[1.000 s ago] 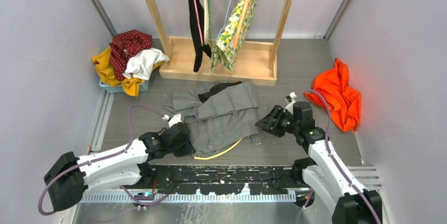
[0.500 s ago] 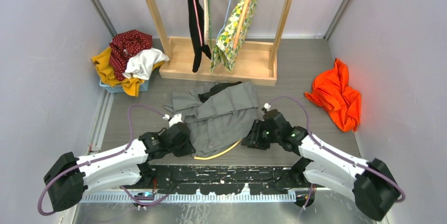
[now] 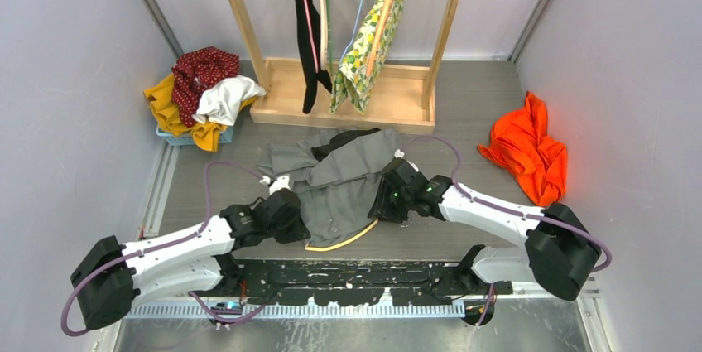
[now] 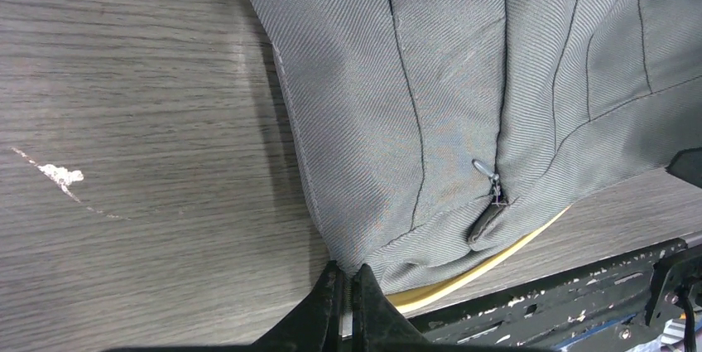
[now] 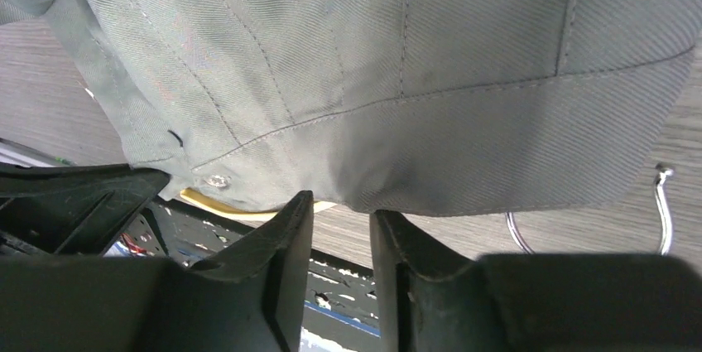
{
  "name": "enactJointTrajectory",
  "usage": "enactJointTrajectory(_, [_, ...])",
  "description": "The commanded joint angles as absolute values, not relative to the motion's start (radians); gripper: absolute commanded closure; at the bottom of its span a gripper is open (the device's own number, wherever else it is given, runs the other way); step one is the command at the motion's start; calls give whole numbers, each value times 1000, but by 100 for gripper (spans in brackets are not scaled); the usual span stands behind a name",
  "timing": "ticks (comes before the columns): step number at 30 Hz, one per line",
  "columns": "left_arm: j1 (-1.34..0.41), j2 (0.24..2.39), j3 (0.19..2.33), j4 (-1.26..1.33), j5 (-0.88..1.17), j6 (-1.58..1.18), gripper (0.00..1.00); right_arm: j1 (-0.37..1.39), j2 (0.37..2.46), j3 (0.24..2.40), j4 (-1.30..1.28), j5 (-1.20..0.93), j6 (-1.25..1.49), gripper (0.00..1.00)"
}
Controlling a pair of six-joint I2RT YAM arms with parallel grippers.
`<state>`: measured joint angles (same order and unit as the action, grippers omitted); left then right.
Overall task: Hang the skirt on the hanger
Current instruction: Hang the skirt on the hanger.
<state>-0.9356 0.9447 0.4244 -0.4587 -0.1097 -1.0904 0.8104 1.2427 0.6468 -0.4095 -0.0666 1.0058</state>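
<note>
Waistband control looks like the crux of this step. The left pincer (image 4: 348, 290) is pinched tight on the near-left corner of the grey skirt (image 3: 348, 178). The right pincer (image 5: 339, 219) stands slightly parted, its tips just short of the stitched waistband edge, gripping nothing. A sound next move would be to slip one right finger under that edge and one over it, then close on fabric alone. It should keep clear of the yellow hanger (image 3: 343, 240) lying beneath, whose plastic arm peeps out toward the near edge of the worktop (image 3: 463, 103) and whose wire hook (image 5: 662, 199) pokes out past the hem.

The skirt lies crumpled mid-worktop, closer to the near edge. It is a fine twill, limp, panelled with straight seams, with a metal zip (image 4: 490, 190) and a small snap (image 5: 218, 180). The wood-grain surface under it looks slick, so the cloth may slide. At the far edge stands a wooden rack (image 3: 343, 108) with hung garments
</note>
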Motion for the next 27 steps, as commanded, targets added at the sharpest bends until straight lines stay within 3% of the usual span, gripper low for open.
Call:
enactJointTrajectory(1, [-934, 968, 463, -377, -86, -1069, 100, 848, 1239, 695, -462, -8, 1025, 65])
enactJointTrajectory(12, [-934, 939, 432, -377, -97, -1069, 100, 913, 1236, 681, -498, -5, 1052, 65])
enactJointTrajectory(27, [-934, 910, 409, -373, -92, -1078, 100, 922, 1392, 742, -475, 17, 1022, 60])
